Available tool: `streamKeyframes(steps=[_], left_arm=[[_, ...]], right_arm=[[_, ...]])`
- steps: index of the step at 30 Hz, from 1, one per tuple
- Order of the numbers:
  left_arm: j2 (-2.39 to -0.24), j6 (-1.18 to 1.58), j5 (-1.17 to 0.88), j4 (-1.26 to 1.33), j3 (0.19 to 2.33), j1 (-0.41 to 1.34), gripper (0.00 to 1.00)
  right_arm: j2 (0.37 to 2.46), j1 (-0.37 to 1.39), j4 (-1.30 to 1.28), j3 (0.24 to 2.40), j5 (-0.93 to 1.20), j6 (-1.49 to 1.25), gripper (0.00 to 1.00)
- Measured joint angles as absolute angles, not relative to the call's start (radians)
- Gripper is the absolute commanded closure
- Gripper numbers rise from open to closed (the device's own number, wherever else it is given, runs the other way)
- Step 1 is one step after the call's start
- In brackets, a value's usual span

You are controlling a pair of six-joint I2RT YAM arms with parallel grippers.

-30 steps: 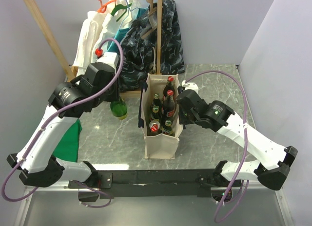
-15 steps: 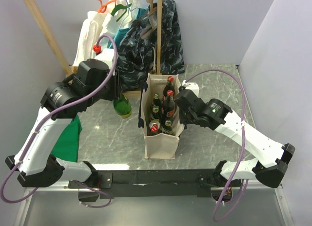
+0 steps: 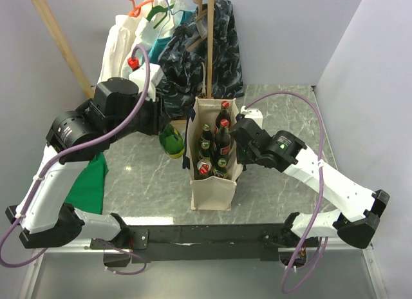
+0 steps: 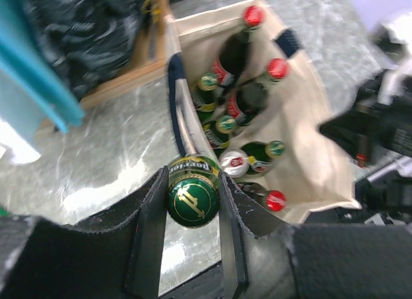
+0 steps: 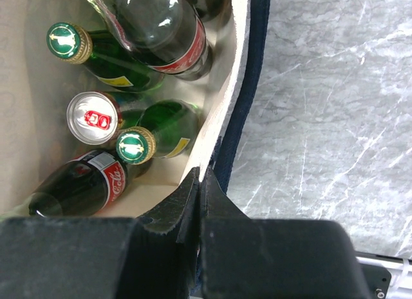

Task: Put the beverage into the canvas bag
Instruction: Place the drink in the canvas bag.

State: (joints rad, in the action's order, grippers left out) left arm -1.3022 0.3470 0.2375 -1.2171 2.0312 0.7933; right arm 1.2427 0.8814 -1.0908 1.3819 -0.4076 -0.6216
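A grey-green marbled table (image 3: 129,176) stands between pale lilac walls (image 3: 290,35). A wooden rack (image 3: 58,41) at the back carries hanging fabrics (image 3: 193,60), and a green cloth (image 3: 90,183) lies at the left edge. The canvas bag (image 3: 212,192) stands upright mid-table, holding several bottles (image 5: 161,28) and a can (image 5: 91,118). The left gripper (image 4: 192,183) is spread only as wide as the neck of a green bottle (image 3: 172,142) and clamps it just under the cap. That bottle hangs tilted just beside the bag's left wall, outside the opening. The right gripper (image 5: 201,183) has its fingers pressed together on the bag's right rim, pinching canvas and navy trim.
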Motion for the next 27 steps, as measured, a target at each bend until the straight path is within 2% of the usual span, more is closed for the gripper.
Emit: streamKeyframes(steps=[9,27], left_arm=[[-1.328,0.312,0.233,-1.209,2.121,0.895,0.99],[-1.403,0.273,0.202,-1.133,2.123,0.925,0.99]], right_arm=[[1.243,0.884,-1.080,1.382,-0.402,-0.631,1.00],[1.232,0.886,-1.037,1.354,-0.400,-0.636,1.00]])
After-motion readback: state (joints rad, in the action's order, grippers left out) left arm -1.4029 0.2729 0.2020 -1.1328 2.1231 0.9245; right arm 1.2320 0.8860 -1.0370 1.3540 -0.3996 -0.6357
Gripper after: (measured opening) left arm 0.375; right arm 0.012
